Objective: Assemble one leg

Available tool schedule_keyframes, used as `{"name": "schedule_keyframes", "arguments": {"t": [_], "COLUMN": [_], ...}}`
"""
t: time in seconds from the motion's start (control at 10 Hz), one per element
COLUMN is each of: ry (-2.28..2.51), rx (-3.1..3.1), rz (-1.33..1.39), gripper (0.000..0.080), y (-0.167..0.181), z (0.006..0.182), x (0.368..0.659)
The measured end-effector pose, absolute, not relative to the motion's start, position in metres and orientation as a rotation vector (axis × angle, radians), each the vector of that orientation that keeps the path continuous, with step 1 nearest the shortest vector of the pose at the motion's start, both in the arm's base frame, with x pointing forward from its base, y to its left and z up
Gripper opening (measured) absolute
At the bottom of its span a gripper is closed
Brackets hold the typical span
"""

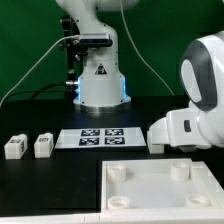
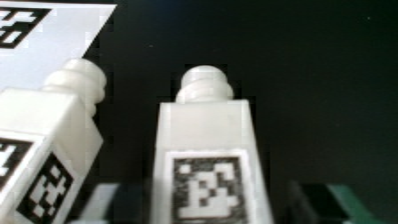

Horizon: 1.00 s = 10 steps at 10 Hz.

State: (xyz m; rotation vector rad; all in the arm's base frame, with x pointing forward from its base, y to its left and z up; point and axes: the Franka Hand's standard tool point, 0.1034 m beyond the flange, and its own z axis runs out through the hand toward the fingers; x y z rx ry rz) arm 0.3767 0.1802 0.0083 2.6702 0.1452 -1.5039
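In the wrist view a white leg [image 2: 206, 140] with a tag on its face and a round peg on its end lies between my fingers. My gripper [image 2: 217, 206] is open, with a dark gap on each side of that leg. A second identical leg [image 2: 54, 130] lies close beside it. In the exterior view two more legs [image 1: 13, 147] [image 1: 42, 146] lie at the left. My arm's white wrist body [image 1: 195, 110] fills the exterior view's right and hides the fingers and most of the legs under it.
The marker board [image 1: 100, 137] lies mid-table, below the robot base [image 1: 98, 80]; its corner shows in the wrist view [image 2: 45, 35]. The large white square panel [image 1: 150, 196] with round corner sockets lies at the front.
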Motion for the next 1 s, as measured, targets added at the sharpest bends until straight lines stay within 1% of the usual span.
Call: {"name": "schedule_keyframes", "arguments": {"t": [0.1,0.8,0.9,1.0], "ry": [0.145,0.145,0.176,0.191], "rx": [2.670,2.673,2.697,2.744], "rz": [-1.504,-1.503,-1.496,-1.450], "gripper": [0.0290,0.0291,0.0291,0.0291], "y": [0.180,0.180,0.176,0.170], "z": [0.008,0.009,0.019,0.036], "x": [0.377,0.378,0.388,0.404]}}
